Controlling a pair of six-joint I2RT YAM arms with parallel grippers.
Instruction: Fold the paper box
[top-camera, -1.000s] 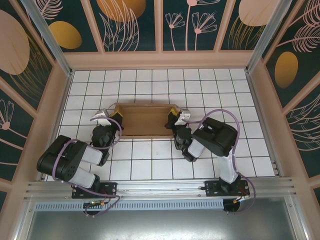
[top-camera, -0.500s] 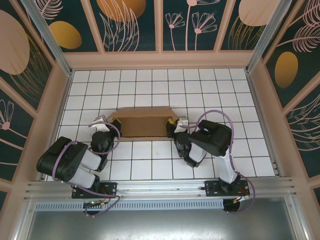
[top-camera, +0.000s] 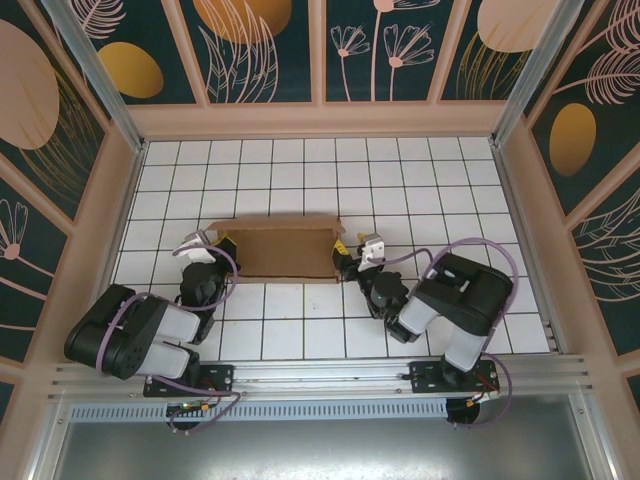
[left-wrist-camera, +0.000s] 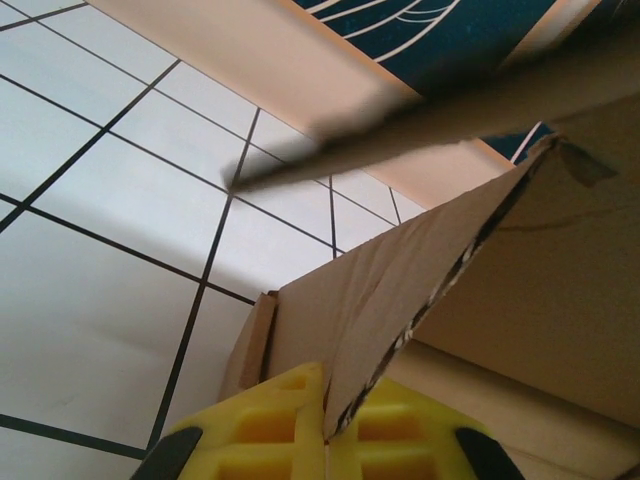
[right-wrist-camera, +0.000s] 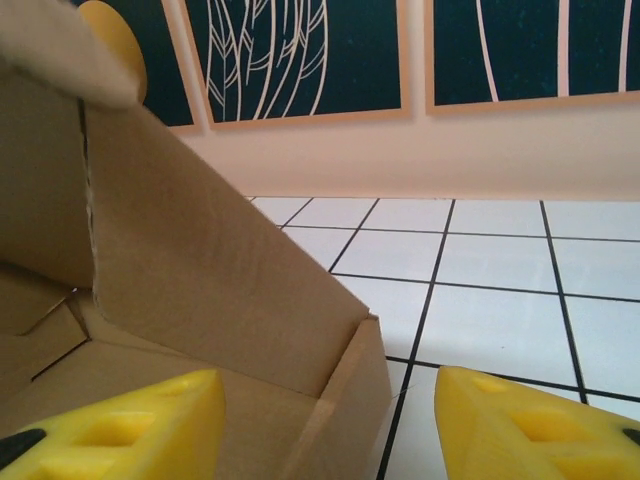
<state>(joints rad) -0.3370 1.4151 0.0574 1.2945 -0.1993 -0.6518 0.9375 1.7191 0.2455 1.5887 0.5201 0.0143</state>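
Since 1 s ago the right gripper is letting go of the paper box: jaws that were pinched on its right end are now standing apart, & the right arm's elbow is swinging out toward the right. The box is also sitting a bit further left & nearer the arms than before, w/ its top panel looking flatter.

Box is lying mid-table on the white tiled surface, long side running left-right, btwn the 2 grippers.

In the right wrist view the right gripper is gaping about halfway, gripping nothing; the box's low corner wall is standing btwn its 2 yellow fingers, w/ a raised flap leaning above.

The left gripper is at the box's left end. In the left wrist view the left gripper is clamping tight on the edge of an upright cardboard flap, yellow pads pressing either side.
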